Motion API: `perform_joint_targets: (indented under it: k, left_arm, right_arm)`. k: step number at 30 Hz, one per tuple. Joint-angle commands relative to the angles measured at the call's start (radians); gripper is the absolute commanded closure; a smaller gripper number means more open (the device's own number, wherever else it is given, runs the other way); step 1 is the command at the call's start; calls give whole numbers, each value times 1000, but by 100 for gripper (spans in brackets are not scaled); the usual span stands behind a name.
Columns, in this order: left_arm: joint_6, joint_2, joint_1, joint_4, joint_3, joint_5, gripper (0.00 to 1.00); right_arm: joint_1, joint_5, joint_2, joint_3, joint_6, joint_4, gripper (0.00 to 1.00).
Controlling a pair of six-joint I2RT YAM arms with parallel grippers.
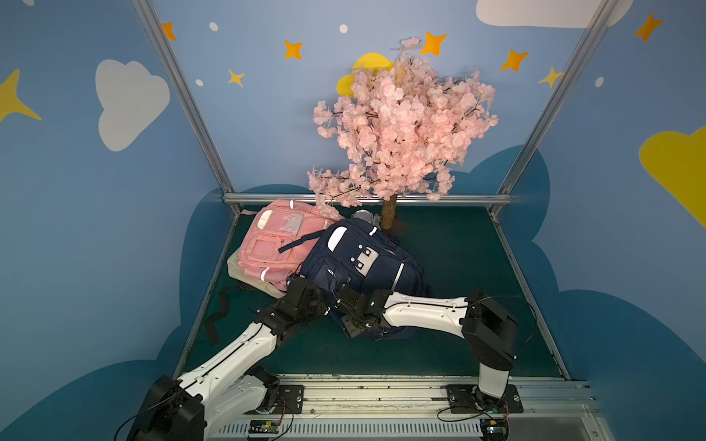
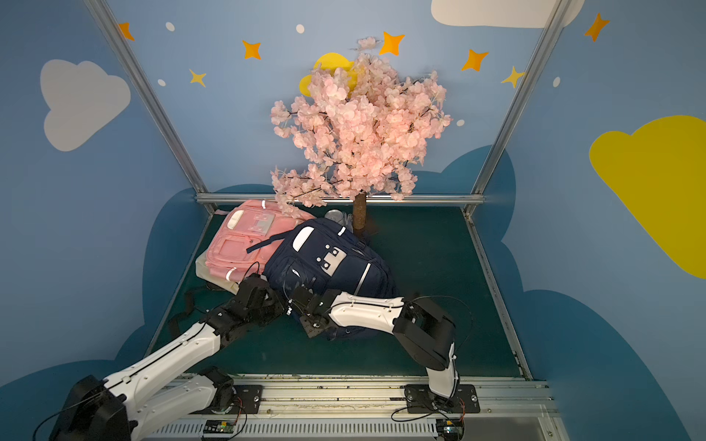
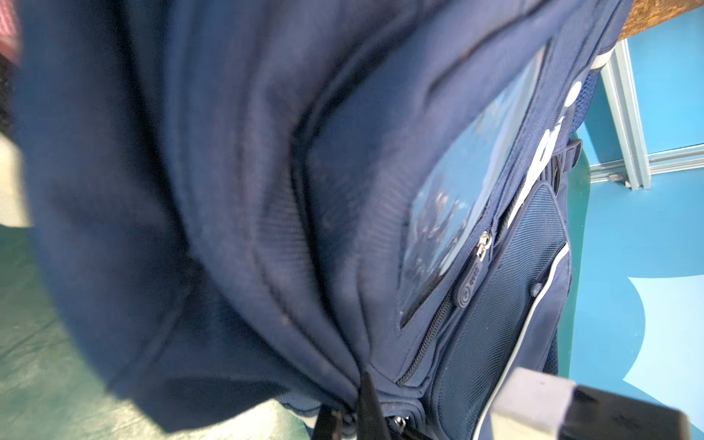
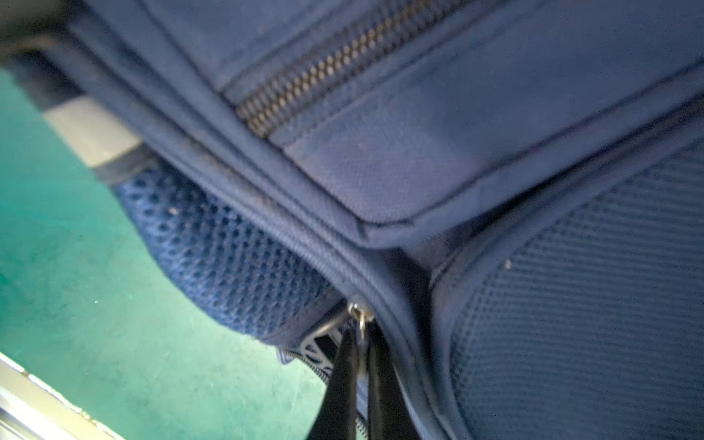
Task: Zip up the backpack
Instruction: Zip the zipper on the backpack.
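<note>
While the backpack (image 1: 359, 263) lies mid-scene on the mat (image 1: 458, 267), its left edge over a pink bag (image 1: 267, 244), the left gripper (image 3: 354, 411) is pressed together on a fold of its near end. The right gripper (image 4: 362, 339), closed tight, seems to pinch the zip pull (image 4: 360, 314).

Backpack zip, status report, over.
Right jaws shut on zip pull. Left jaws shut on backpack fabric. Pink bag beside, not blocking.

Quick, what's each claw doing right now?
Left claw: closed, pinching navy backpack fabric.
Right claw: closed on the zipper pull.
</note>
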Motion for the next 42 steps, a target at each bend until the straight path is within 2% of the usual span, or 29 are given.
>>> perform_joint_targets:
  k: [1,8,17,23,27,30,33,37,42]
  left_arm:
    - [68,-32,25,-12,72,-25,97]
    - [160,19,152,-19,179,29,97]
    - [244,86,248,-36,325,23,97]
    - [258,147,298,-37,340,54,95]
    - [229,136,295,-58,292,107,79]
    - [205,60,282,-168,274,95,56]
    - [194,-55,245,-268,251,73,44]
    - [98,-176,174,-293,168,113,43]
    - [-62,-199,53,-94,31,157,49]
  right_arm:
    - [20,40,-70,-26,6,-78,100]
    - [48,33,-150,-101,46,-112,100]
    - [60,78,-261,-216,104,-132,100]
    - [63,83,-284,-224,80,-108,100]
    - [69,62,-263,-154,42,-42,100]
    - [68,49,-229,-83,14,-3,100]
    - [68,44,-191,-19,-14,14,100]
    - [70,23,-166,16,-35,33,100]
    - [83,-2,-168,8,-45,79,100]
